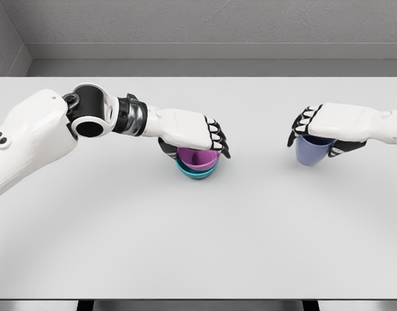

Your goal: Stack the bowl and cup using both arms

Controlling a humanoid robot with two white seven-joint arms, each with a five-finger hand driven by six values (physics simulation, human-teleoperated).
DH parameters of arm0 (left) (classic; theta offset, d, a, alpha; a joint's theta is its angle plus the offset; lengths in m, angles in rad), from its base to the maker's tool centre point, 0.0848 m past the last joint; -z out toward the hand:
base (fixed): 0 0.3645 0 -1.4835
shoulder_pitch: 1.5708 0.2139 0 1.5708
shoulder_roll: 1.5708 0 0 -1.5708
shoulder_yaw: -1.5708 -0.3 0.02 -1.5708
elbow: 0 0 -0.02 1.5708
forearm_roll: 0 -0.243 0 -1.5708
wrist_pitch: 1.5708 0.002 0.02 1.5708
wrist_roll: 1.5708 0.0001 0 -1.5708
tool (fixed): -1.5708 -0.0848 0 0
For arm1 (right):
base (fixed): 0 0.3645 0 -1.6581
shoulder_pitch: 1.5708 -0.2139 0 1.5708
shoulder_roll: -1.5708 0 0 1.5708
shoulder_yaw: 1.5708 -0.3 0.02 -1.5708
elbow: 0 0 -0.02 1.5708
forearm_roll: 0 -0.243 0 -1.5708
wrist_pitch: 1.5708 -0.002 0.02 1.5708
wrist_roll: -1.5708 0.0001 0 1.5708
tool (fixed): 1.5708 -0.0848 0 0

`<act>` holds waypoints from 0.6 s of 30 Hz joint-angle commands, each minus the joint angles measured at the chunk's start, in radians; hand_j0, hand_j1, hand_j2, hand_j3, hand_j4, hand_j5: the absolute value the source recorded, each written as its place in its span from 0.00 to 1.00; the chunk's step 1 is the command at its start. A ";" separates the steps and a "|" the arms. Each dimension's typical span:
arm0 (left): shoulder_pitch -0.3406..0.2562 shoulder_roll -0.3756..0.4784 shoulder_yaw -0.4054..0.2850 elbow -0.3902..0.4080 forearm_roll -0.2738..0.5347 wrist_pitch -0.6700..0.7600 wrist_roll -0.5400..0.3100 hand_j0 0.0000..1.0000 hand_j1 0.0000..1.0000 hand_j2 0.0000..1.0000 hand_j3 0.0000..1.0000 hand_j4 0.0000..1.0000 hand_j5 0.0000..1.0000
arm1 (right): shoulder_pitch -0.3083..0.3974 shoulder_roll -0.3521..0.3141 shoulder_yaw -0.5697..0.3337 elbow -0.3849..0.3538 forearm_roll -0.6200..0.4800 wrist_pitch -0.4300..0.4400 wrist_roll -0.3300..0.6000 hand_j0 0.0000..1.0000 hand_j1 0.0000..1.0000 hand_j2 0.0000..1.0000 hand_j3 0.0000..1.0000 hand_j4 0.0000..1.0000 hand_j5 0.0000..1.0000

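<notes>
- Table (198, 259): pale flat top filling most of the view, grey wall behind. Everything in use sits along its middle band, within reach of both arms. All places below are given from the stack.
- Left arm (36, 136): comes in from the lower left, elbow high, forearm reaching level toward the stack. The high approach lets the hand arrive from above and to the side, not across the table top.
- Right arm (379, 126): enters from the right edge, well to the right of the stack; only forearm and hand show.
- Left hand (192, 133): directly over the stack, palm down, fingers (217, 139) curled over the pink bowl's far rim and closed on it. Likely a rim grip so the bowl can drop straight into the one below.
- Right hand (331, 126): well right of the stack, palm down, fingers wrapped on the cup from above. Probably held there waiting for the stack to be free.
- Stack: pink bowl (198, 159) nested in teal bowl (198, 172), which rests on the table. Only a teal crescent shows beneath the pink.
- Cup (311, 152): blue-violet, upright, hanging under the right hand. Cannot tell whether its base touches the table or is just off it.
- Judgement: bowls look seated; the cup has yet to go in.
</notes>
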 commanded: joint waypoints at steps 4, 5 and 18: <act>0.000 0.002 0.001 0.002 0.003 0.002 0.001 1.00 1.00 1.00 1.00 1.00 1.00 | -0.002 -0.001 -0.001 -0.018 -0.006 0.002 -0.002 0.66 0.66 0.66 0.66 0.66 0.66; 0.000 0.002 0.001 0.002 0.003 0.002 0.001 1.00 1.00 1.00 1.00 1.00 1.00 | -0.003 -0.001 -0.001 -0.021 -0.006 0.004 -0.002 0.66 0.66 0.66 0.66 0.66 0.66; -0.006 0.025 0.010 -0.008 0.006 0.002 0.002 1.00 1.00 1.00 1.00 1.00 1.00 | -0.029 -0.001 -0.002 -0.052 -0.020 0.002 -0.002 0.66 0.66 0.66 0.66 0.66 0.66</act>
